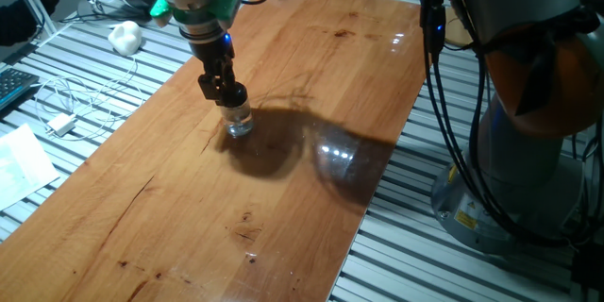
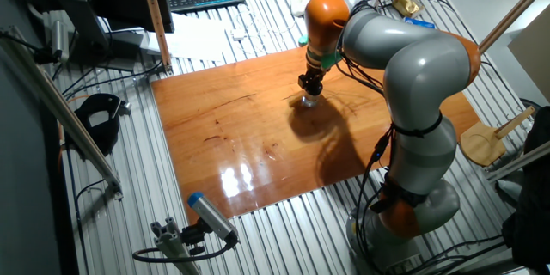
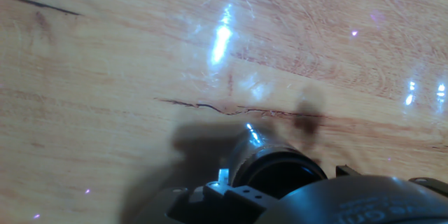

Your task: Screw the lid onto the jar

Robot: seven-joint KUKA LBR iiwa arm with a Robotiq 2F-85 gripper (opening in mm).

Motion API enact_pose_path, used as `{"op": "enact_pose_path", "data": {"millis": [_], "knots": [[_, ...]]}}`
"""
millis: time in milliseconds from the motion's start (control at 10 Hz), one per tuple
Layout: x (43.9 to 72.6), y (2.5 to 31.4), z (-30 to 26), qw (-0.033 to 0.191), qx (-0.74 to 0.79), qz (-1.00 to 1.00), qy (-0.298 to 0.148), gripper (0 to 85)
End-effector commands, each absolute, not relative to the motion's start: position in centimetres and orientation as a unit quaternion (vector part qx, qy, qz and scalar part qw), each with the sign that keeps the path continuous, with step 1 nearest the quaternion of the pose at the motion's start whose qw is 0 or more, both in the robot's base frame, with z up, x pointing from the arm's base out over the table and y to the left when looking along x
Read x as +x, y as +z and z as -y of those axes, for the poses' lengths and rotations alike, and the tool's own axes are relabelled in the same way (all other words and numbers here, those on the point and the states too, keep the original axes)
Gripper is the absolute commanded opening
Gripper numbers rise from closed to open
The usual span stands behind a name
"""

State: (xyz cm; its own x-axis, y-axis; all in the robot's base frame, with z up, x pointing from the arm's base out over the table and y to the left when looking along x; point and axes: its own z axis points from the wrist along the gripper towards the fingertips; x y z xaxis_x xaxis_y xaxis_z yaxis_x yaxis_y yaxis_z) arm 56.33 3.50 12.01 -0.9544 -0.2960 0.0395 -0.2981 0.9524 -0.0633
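Clear glass is showing at the jar [image 1: 239, 123], which is standing upright on the wooden table [image 1: 283, 208], toward the far half of the board. Black, round, the lid [image 1: 232, 97] is sitting directly on top of the jar's neck, so the two are read as touching; whether the thread is engaged cannot be told. The gripper [image 1: 229, 94] is being held straight down over the jar, its fingers not yet closed around the lid, presumably so that a wrist turn is passed to the cap along the jar's own axis.

In the hand view, a dark round rim [image 3: 280, 171] is being seen just beyond the hand's housing, taken to be the lid or jar mouth; most is hidden by the hand, and the fingertips are not being shown there.

In the other fixed view the jar [image 2: 310, 99] is being covered from above by the gripper [image 2: 311, 86].

The jar is being left unsupported, so it is judged likely to spin with the lid unless downward pressure is kept.

Beside the table, well apart from the jar, a white cable [image 1: 71, 104] is lying.
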Motion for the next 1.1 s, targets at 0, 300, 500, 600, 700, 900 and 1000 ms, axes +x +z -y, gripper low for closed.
{"op": "enact_pose_path", "data": {"millis": [0,300,500,600,700,900,1000], "knots": [[56.33,12.01,-3.51,0.017,0.150,0.988,0.035,68.0],[56.33,11.98,-3.51,0.021,0.151,0.988,0.034,51.0],[56.32,11.97,-3.52,0.023,0.149,0.988,0.033,51.0],[56.31,11.97,-3.50,0.025,0.145,0.989,0.034,51.0],[56.30,11.97,-3.49,0.028,0.136,0.990,0.034,51.0],[56.28,11.98,-3.47,0.033,0.113,0.992,0.033,51.0],[56.27,11.97,-3.49,0.033,0.100,0.994,0.035,51.0]]}}
